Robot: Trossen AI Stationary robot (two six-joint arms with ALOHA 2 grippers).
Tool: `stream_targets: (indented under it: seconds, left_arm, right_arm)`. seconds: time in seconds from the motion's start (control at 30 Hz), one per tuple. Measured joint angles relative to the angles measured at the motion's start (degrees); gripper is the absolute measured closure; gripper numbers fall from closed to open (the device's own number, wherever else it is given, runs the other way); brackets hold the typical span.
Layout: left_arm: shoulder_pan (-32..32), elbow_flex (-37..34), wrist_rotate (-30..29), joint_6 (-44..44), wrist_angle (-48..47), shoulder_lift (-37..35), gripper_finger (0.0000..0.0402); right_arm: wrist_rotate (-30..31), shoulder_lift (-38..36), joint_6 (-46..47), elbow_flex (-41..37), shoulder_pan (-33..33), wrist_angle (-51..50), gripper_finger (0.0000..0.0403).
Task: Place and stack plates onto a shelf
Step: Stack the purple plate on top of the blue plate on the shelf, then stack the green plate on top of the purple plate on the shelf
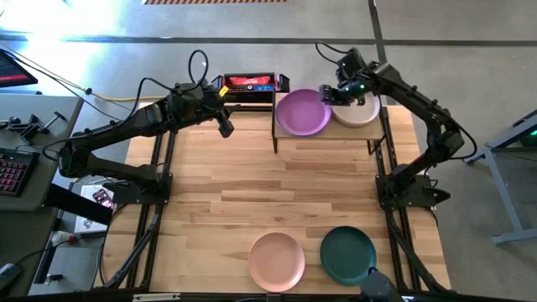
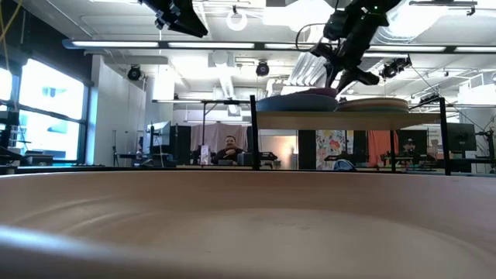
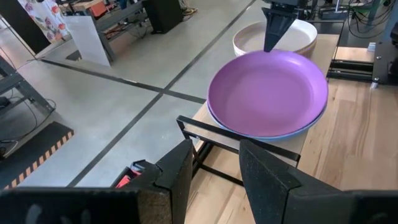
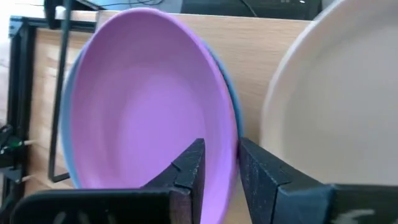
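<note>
A purple plate (image 1: 303, 112) lies on a blue plate (image 3: 292, 132) on the left half of the shelf (image 1: 327, 139). A stack of pale beige plates (image 1: 359, 113) sits on the shelf's right half. My right gripper (image 4: 221, 163) slants down over the purple plate's right rim (image 4: 231, 134), open, one finger on each side of the rim with a gap showing. My left gripper (image 3: 215, 175) hovers open and empty, left of the shelf, pointing toward it. A peach plate (image 1: 276, 260) and a dark teal plate (image 1: 347, 254) rest flat on the table near its front edge.
A red-and-black box (image 1: 249, 84) stands at the table's far edge, left of the shelf. The shelf's black legs (image 1: 275, 126) rise from the tabletop. Bare wood (image 1: 252, 184) stretches between the shelf and the two near plates. A person sits in the room behind.
</note>
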Motion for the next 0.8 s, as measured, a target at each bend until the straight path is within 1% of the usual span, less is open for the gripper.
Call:
stream_targets:
  seconds: [0.27, 0.47, 0.57, 0.67, 0.8]
  left_arm:
    - [0.0, 0.0, 0.0, -1.1, 0.0, 0.0, 0.028]
    - [0.0, 0.0, 0.0, -1.1, 0.0, 0.0, 0.028]
    - [0.0, 0.0, 0.0, -1.1, -0.4, 0.0, 0.028]
    - [0.0, 0.0, 0.0, -1.1, -1.8, 0.0, 0.028]
    - [0.0, 0.0, 0.0, -1.1, -3.8, 0.0, 0.028]
  right_arm:
    - [-1.0, 0.0, 0.0, 0.0, 0.2, -1.8, 0.0327]
    - [-4.4, 0.0, 0.0, 0.0, 2.0, -2.3, 0.0327]
    - [-9.2, 0.0, -0.8, 0.0, 3.1, -4.2, 0.0327]
    - [-13.6, -0.6, -1.3, 0.0, 5.6, -6.0, 0.0327]
    - [-14.0, -2.5, -1.3, 0.0, 11.3, -6.5, 0.0327]
